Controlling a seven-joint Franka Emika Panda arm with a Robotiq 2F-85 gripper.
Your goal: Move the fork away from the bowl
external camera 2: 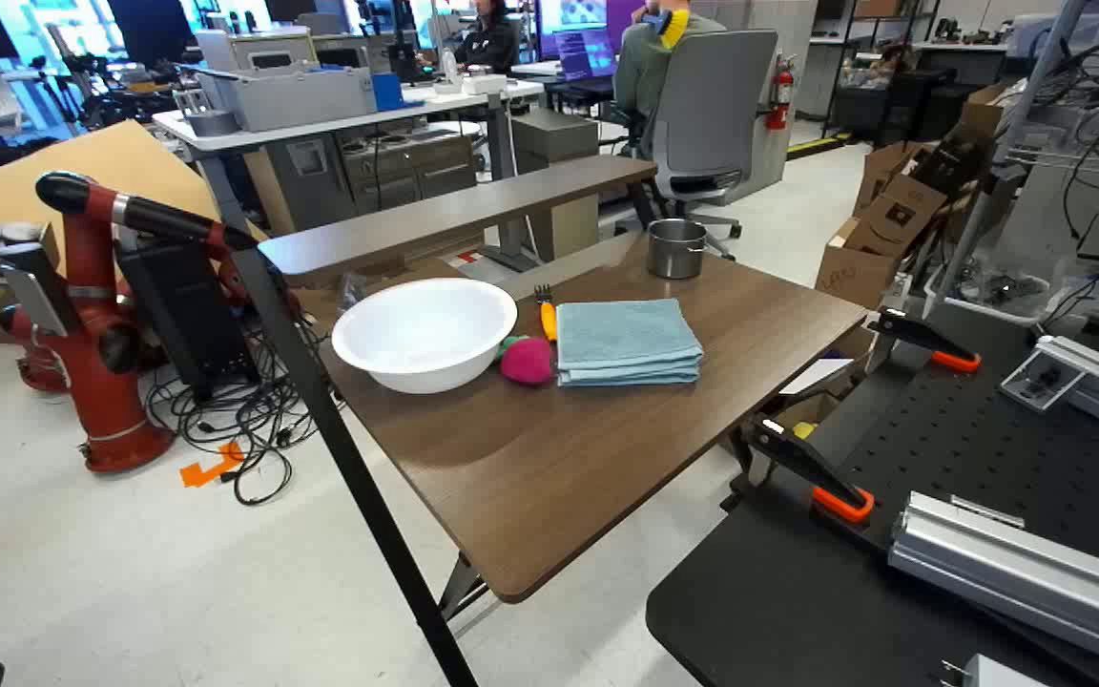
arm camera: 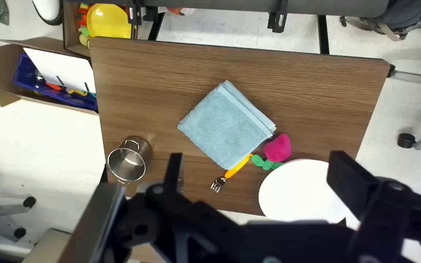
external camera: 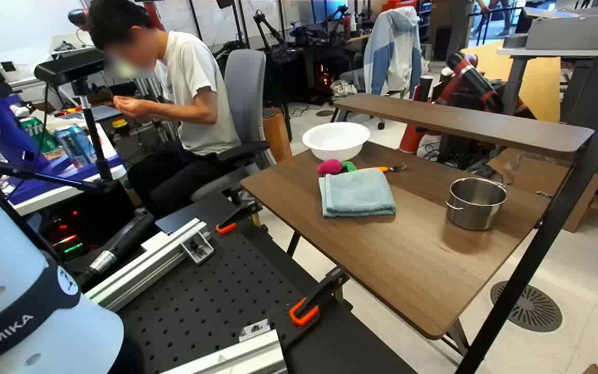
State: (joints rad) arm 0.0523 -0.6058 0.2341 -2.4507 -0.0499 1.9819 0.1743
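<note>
Nearest the lens in the wrist view, the black two-fingered gripper point(arm camera: 257, 160) has its fingers spread wide apart. In an exterior view, a black perforated board point(external camera: 211, 291) with orange-and-black clamps point(external camera: 327, 285) on its edge stands before a brown wood-grain table point(external camera: 382, 259). On the table, first comes a folded pale-blue cloth towel point(arm camera: 225, 126). Just beside it sits a rounded magenta item point(arm camera: 278, 148) with green lobes point(arm camera: 268, 164). Past the towel lies the small orange-handled metal-tined fork point(arm camera: 236, 168), its handle along the towel's edge, whether touching I cannot tell, its tines pointing away from the cloth. The white round bowl point(arm camera: 302, 190) stands near the fork but apart from it, the green lobes lying between the fork's handle and the bowl. Well apart from both, towards the table's other end, stands a silver cylindrical metal pot point(external camera 2: 675, 256) with wire handles. A raised brown shelf board point(external camera: 465, 120) runs over the table's far side; beyond it, on the floor, stands a red-and-black robot arm point(external camera 2: 115, 382).
</note>
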